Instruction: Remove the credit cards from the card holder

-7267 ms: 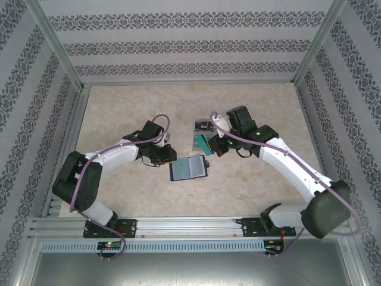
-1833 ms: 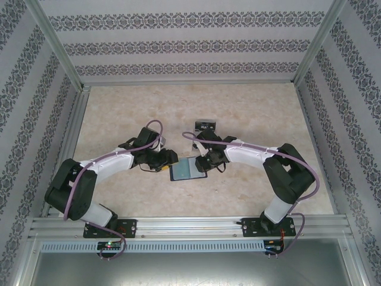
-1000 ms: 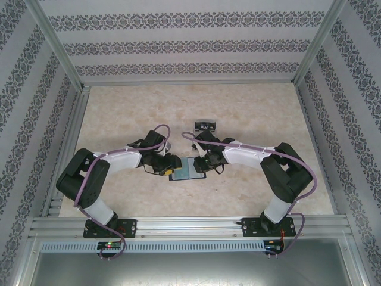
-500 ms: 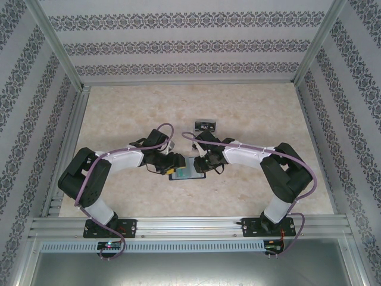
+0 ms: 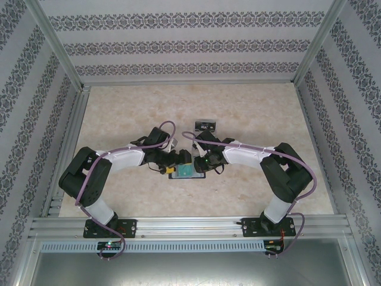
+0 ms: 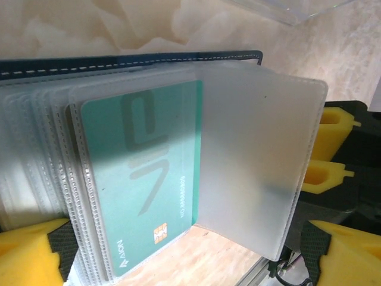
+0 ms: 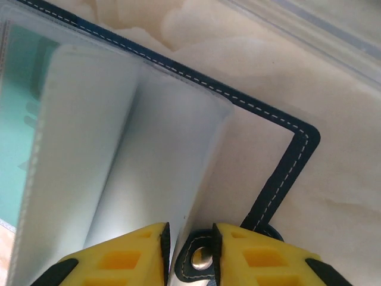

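Observation:
The slate-blue card holder (image 5: pixel 189 174) lies open on the table between both grippers, its clear sleeves fanned out. A teal-green credit card (image 6: pixel 140 179) sits inside one sleeve, and a frosted sleeve (image 6: pixel 256 161) stands lifted to its right. My left gripper (image 6: pixel 184 262) is open, its yellow fingers (image 6: pixel 27 253) wide apart on either side of the sleeves. My right gripper (image 7: pixel 189 250) is part open around the black clasp tab (image 7: pixel 202 261) and the adjoining sleeve at the holder's stitched edge (image 7: pixel 274 113). A dark card (image 5: pixel 205 126) lies on the table behind.
The marble-look tabletop (image 5: pixel 250 107) is bounded by patterned walls and a metal frame, with an aluminium rail (image 5: pixel 190 226) along the near edge. Both arms (image 5: pixel 119 158) crowd the middle of the table.
The left gripper has moved right, onto the holder. A sleeve has turned up, and the teal card now shows from above. The right gripper has stayed at the holder's right edge.

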`<move>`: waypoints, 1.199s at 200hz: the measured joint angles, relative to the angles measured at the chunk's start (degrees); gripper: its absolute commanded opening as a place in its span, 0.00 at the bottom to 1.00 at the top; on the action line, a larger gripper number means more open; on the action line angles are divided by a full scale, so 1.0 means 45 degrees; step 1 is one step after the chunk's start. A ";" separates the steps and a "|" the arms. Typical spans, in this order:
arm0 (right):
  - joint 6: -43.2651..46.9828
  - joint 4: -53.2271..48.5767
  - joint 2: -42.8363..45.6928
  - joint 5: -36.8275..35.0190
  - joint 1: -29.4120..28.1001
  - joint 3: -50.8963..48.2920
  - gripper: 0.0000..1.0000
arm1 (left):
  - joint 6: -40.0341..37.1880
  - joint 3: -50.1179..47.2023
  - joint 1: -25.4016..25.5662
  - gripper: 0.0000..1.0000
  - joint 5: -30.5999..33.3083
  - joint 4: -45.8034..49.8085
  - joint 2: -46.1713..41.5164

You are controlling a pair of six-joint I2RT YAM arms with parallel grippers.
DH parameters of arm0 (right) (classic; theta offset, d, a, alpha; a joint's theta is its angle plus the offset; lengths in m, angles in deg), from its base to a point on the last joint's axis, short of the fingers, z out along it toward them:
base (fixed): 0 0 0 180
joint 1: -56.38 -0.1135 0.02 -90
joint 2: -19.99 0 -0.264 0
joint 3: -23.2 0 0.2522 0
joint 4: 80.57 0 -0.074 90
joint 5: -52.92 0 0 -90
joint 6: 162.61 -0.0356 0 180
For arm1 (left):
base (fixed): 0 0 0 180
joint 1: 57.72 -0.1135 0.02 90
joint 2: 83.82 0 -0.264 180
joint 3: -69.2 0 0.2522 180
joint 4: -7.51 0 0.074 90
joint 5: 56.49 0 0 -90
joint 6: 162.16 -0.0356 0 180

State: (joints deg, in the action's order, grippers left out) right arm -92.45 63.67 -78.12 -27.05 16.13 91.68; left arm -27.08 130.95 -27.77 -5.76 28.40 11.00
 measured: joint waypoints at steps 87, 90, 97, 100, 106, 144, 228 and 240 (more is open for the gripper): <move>-0.1151 0.0374 0.1700 0.0083 0.1209 -0.1064 0.32 | -0.0180 0.0073 0.0092 1.00 0.0155 -0.0058 -0.0010; -0.1190 0.0359 0.1831 0.0063 0.1253 -0.1078 0.32 | -0.0199 0.0073 0.0092 1.00 0.0160 -0.0053 -0.0015; -0.1273 0.0340 0.2166 -0.0044 0.1316 -0.1083 0.32 | -0.0223 0.0083 0.0078 0.99 0.0199 -0.0034 -0.0015; -0.1297 0.0345 0.2293 -0.0073 0.1336 -0.1083 0.32 | -0.0248 0.0083 0.0083 0.99 0.0219 -0.0024 -0.0015; -0.1365 0.0359 0.2560 -0.0126 0.1341 -0.1083 0.32 | -0.0262 0.0083 0.0078 0.99 0.0257 0.0005 -0.0034; -0.1817 0.0384 0.3327 -0.0151 0.1326 -0.0996 0.30 | -0.0335 0.0165 -0.0019 0.92 0.0461 0.0296 -0.0350; -0.3351 0.1753 0.1064 0.2001 0.0962 -0.0432 0.20 | -0.0534 0.0262 -0.0102 0.13 0.0777 0.0534 -0.0311; -0.3531 0.1919 0.0743 0.2288 0.0908 -0.0432 0.19 | -0.0534 0.0262 -0.0097 0.12 0.0777 0.0529 -0.0160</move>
State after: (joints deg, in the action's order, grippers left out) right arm -108.34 72.31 -74.77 -16.76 20.21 89.74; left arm -29.48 132.13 -28.20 -2.26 30.79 10.28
